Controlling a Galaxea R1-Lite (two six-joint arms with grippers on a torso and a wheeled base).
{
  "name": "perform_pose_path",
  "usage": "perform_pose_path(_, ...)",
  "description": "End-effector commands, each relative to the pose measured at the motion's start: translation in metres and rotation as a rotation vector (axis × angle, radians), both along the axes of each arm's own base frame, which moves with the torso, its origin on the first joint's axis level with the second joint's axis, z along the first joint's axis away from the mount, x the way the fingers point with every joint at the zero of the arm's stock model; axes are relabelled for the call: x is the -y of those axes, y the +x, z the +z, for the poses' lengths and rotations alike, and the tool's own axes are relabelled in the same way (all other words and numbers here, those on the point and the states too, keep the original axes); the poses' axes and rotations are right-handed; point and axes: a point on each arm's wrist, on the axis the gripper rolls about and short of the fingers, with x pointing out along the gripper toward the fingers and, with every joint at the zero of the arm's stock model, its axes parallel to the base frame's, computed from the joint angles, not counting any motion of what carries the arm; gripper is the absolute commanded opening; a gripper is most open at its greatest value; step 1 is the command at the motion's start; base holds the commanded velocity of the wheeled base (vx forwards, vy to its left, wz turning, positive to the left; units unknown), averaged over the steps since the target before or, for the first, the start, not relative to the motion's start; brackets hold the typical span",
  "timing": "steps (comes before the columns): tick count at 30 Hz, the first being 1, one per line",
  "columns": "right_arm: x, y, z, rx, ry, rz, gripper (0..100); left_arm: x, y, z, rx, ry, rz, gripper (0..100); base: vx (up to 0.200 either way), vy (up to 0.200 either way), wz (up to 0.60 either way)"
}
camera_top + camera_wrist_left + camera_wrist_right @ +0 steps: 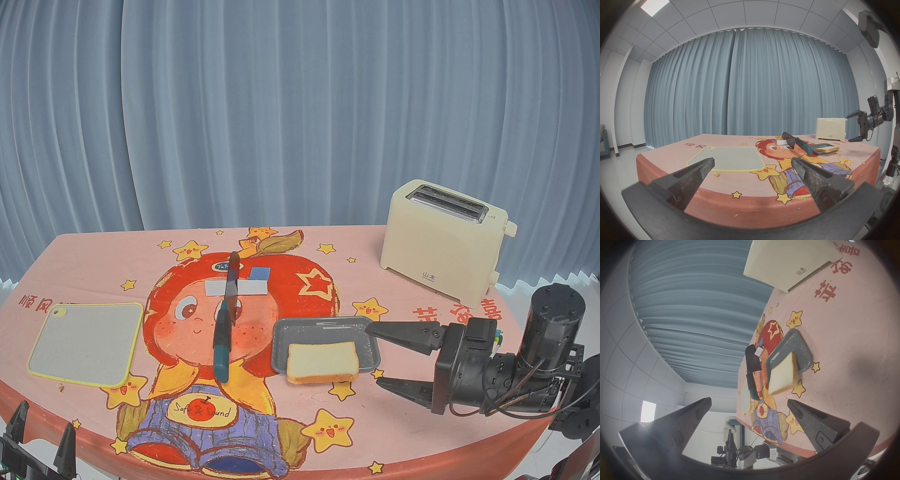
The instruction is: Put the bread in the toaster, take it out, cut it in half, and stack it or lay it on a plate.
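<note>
Left gripper parked low, jaws apart. Right gripper gaping beside bread on tray, nothing grabbed yet. Looks like step one; next pinch slice, lift to toaster.

The boxy toaster was cream, the square bread slice pale with tan crust, the rectangular tray grey, the desk cloth pink with yellow stars.
</note>
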Motion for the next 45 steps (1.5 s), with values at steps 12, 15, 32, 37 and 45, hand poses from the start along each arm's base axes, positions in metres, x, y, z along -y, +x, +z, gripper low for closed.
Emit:
perform_pose_path(12,-0.018,0.016,-0.027,-0.104,-0.035,-0.01,100,0.0,0.001,-0.005,-0.019,0.0,0.001,100,0.0,0.0,0.0)
perform_pose_path(15,-0.021,0.019,-0.027,-0.111,-0.024,-0.014,100,0.0,0.001,-0.005,-0.019,0.0,0.001,100,0.0,0.0,0.0)
perform_pose_path(32,-0.026,0.024,-0.031,-0.169,0.001,-0.029,100,0.0,0.001,-0.005,-0.019,0.0,0.001,100,0.0,0.0,0.0)
perform_pose_path(37,-0.025,0.025,-0.031,-0.173,0.005,-0.031,100,0.0,0.001,-0.005,-0.019,0.0,0.001,100,0.0,0.0,0.0)
perform_pose_path(45,-0.025,0.027,-0.03,-0.185,0.018,-0.04,100,0.0,0.001,-0.005,-0.019,0.0,0.001,100,0.0,0.0,0.0)
